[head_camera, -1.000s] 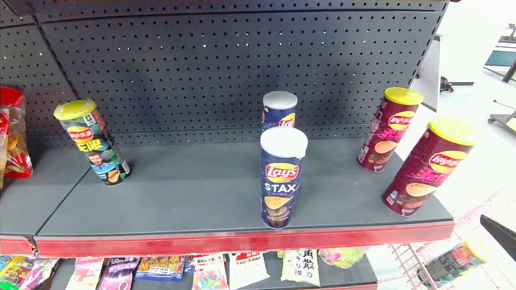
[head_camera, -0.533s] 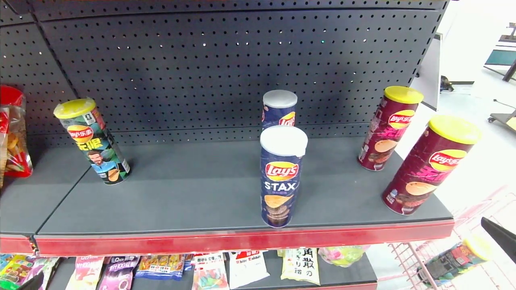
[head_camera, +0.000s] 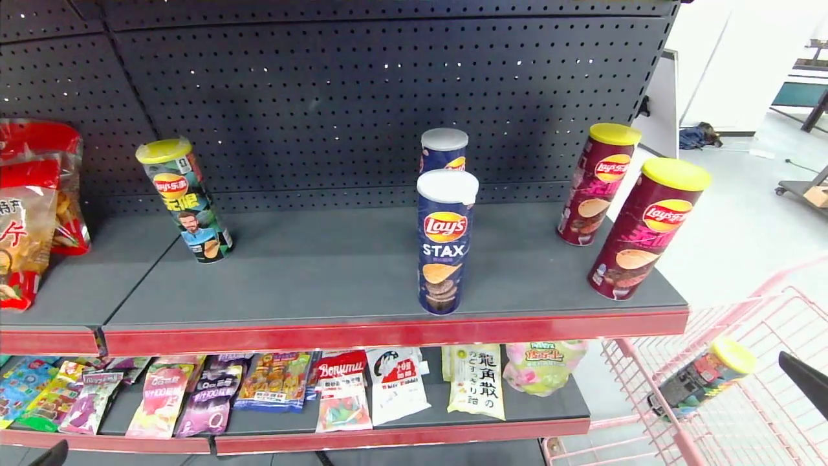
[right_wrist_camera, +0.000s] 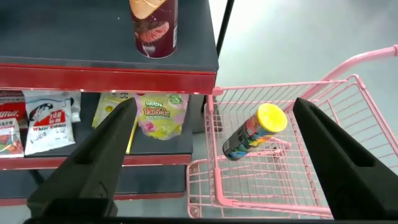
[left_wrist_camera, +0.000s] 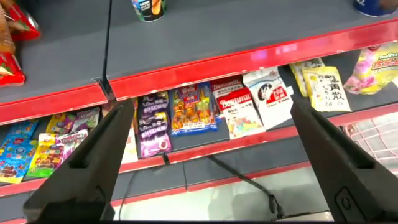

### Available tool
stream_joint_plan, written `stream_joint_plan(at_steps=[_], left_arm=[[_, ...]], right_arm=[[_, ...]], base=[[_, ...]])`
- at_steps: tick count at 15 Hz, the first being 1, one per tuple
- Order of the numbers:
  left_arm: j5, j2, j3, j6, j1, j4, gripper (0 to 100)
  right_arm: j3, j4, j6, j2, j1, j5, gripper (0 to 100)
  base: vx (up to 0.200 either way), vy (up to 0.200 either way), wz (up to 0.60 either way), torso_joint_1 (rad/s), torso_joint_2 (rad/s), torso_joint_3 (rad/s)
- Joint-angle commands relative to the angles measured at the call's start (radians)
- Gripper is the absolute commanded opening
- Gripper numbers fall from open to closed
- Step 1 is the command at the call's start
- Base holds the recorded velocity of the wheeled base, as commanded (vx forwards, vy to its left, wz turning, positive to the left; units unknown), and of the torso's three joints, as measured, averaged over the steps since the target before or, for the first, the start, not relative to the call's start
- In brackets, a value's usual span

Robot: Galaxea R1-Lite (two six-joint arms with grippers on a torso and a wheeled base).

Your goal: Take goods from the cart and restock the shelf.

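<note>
Currently both claws are empty, fingers spread wide apart. The left gripper (left_wrist_camera: 211,104) hangs in front of the lower shelf, facing its row of snack bags (left_wrist_camera: 193,112). The right gripper (right_wrist_camera: 214,102) hangs by the pink cart (right_wrist_camera: 267,86), which sits off the right end of the shelf (head_camera: 388,333). One dark chip can (right_wrist_camera: 255,130) with a yellow lid lies tilted inside the cart, not touched by either claw. On the upper shelf board a green chip can (head_camera: 184,200) stands near the left and back. Two navy chip cans stand in the middle, the front one (head_camera: 445,243) at the red edge and the rear one (head_camera: 444,149) just behind it. Two maroon chip cans, rear (head_camera: 598,184) and front (head_camera: 647,230), stand at the right end. Red snack packs (head_camera: 32,207) sit at the far left.
</note>
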Motion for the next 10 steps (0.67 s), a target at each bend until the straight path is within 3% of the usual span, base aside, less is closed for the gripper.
stream_joint_plan(at_steps=[1, 4, 7, 10], left_arm=[[-0.005, -0.021, 0.011, 0.000, -0.006, 0.001, 100], [-0.008, -0.064, 0.025, 0.002, -0.026, 0.003, 100], [-0.008, -0.110, 0.048, 0.054, -0.026, 0.004, 100], [-0.010, -0.158, 0.069, 0.075, -0.028, 0.006, 100]], right_arm=[[0.008, -0.001, -0.001, -0.007, 0.000, 0.000, 100], [0.027, -0.001, -0.011, -0.028, 0.001, 0.000, 100], [0.031, -0.001, -0.011, -0.030, 0.001, 0.000, 100], [0.033, -0.001, -0.009, -0.039, 0.000, 0.000, 100]], base=[[0.000, 0.000, -0.60, 0.017, 0.01, -0.002], [0.000, 0.000, -0.60, 0.007, 0.00, 0.001], [0.000, 0.000, -0.60, 0.007, 0.00, 0.001], [0.000, 0.000, -0.60, 0.002, 0.00, 0.001]])
